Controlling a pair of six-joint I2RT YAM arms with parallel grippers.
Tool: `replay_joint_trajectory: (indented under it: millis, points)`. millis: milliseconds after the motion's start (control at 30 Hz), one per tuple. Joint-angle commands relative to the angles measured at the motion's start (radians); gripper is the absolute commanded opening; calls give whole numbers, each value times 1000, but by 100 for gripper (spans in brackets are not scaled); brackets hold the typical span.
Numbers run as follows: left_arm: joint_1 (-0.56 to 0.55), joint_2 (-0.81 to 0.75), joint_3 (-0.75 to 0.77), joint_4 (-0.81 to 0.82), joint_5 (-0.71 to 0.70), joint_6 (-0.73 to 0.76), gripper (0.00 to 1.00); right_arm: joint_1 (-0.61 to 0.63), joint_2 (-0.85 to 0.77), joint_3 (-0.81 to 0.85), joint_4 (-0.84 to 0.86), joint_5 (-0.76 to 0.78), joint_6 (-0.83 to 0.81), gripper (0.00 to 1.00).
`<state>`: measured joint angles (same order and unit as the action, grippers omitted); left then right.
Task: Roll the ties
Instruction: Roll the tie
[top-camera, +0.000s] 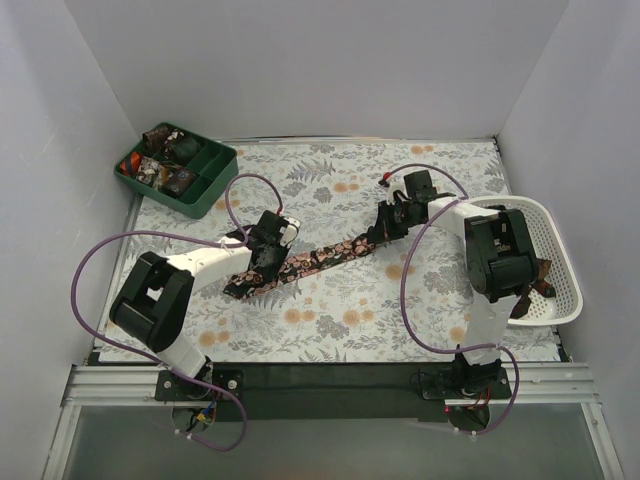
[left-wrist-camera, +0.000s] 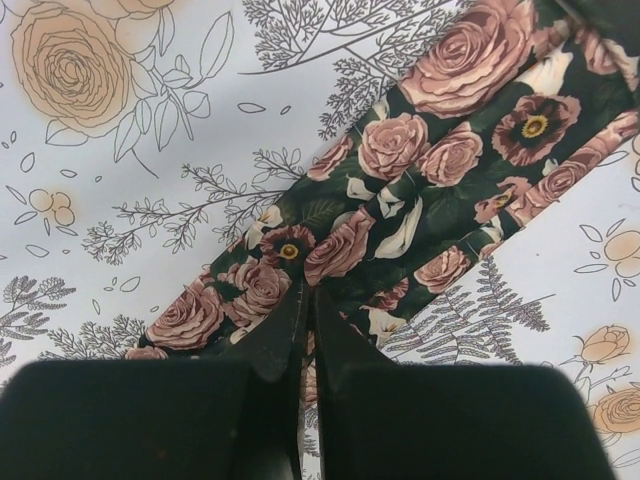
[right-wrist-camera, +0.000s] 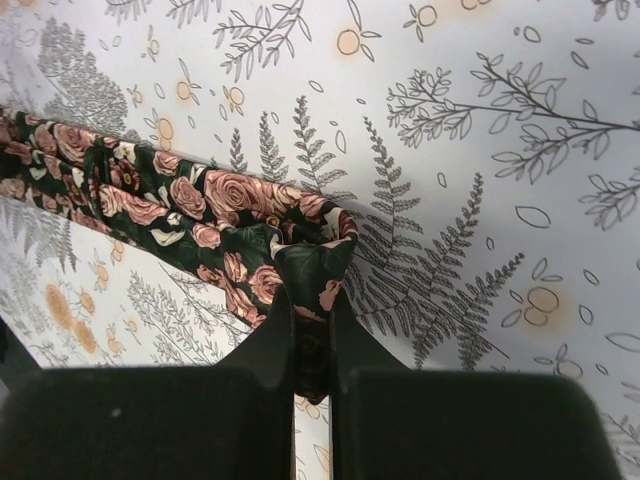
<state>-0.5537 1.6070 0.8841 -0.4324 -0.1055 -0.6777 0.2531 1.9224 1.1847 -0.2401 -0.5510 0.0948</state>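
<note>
One tie (top-camera: 320, 258), dark with pink roses, lies stretched diagonally across the flowered tablecloth. My left gripper (top-camera: 268, 262) is over its lower left part. In the left wrist view its fingers stand shut, tips (left-wrist-camera: 305, 292) pinching the fabric of the tie (left-wrist-camera: 450, 150) near the middle of its width. My right gripper (top-camera: 385, 228) is at the upper right end. In the right wrist view it (right-wrist-camera: 312, 290) is shut on the bunched, folded end of the tie (right-wrist-camera: 200, 205), with dark cloth showing between the fingers. Several coiled ties (top-camera: 165, 150) sit in the tray.
A dark green divided tray (top-camera: 215, 195) stands at the back left corner. A white lattice basket (top-camera: 565, 260) sits at the right edge beside the right arm, a brownish strip (top-camera: 540, 275) in it. A small red fitting sits on the right gripper. White walls enclose the table.
</note>
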Motion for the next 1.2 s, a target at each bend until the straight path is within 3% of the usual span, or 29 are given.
replay_joint_trajectory:
  millis: [0,33,67,167,300,367,600,800,967,1167]
  points:
    - [12,16,-5,-89,-72,-11,1,-8,-57,55,-65,204,-69,1]
    - [14,16,-5,-94,-72,-16,4,-3,-63,61,-79,226,-73,1]
    - [14,16,-2,-94,-66,-17,16,1,-71,69,-87,250,-79,1]
    - [14,8,19,-97,-24,-19,28,31,-88,113,-133,368,-121,1]
    - [14,-13,55,-100,67,-39,57,98,-94,165,-183,610,-178,1]
    - [14,-28,65,-97,99,-54,64,149,-86,200,-217,702,-210,1]
    - [15,-99,69,-104,141,-103,65,302,-7,289,-281,1133,-265,1]
    - [17,-165,27,-109,128,-164,65,422,88,314,-304,1355,-276,1]
    - [17,-225,-10,-105,119,-216,65,488,141,313,-303,1366,-271,1]
    - [17,-281,-37,-101,87,-247,65,525,170,314,-309,1246,-254,5]
